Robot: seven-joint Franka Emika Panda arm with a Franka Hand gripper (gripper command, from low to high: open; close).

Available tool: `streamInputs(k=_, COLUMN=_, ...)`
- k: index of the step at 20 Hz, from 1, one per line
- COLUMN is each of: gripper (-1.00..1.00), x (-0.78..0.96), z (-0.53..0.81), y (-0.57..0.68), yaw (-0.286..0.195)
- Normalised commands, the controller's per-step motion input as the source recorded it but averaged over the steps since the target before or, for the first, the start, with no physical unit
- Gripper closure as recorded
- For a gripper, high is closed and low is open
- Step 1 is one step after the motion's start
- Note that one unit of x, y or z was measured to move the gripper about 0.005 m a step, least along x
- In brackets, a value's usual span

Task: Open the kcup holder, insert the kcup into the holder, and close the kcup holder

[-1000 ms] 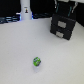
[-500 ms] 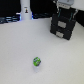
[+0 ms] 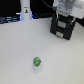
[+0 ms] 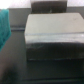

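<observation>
The kcup holder (image 3: 63, 30) is a black boxy unit at the far right of the exterior view, and its drawer looks shut. My gripper (image 3: 64, 19) hangs right above it, the dark fingers spread apart over its top. The wrist view shows the holder's dark top (image 4: 52, 36) close below, blurred; no fingers show there. The kcup (image 3: 36, 61) is a tiny bright-green pod lying alone on the white table (image 3: 20, 50), well away from the holder and from my gripper.
A white bottle-like object (image 3: 25, 11) stands at the back on the exterior view's left, with dark clutter behind it. A teal object (image 4: 4, 27) shows at the edge of the wrist view.
My gripper has come down into view and now hangs over the kcup holder. The kcup has not moved.
</observation>
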Motion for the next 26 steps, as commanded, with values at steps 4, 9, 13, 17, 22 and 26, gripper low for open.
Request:
streamInputs(k=4, gripper=-1.00, x=-0.43, z=-0.32, y=0.03, yaw=-0.004)
streamInputs(k=9, gripper=1.00, x=-0.36, z=-0.13, y=0.06, yaw=-0.003)
streamInputs(k=13, gripper=1.00, x=-0.14, z=-0.02, y=0.03, yaw=-0.004)
streamInputs(k=17, gripper=1.00, x=0.01, z=-0.01, y=0.00, yaw=-0.003)
streamInputs(k=22, gripper=1.00, x=0.16, z=0.01, y=0.02, yaw=-0.012)
streamInputs(k=26, gripper=1.00, x=0.45, z=0.08, y=-0.02, yaw=-0.039)
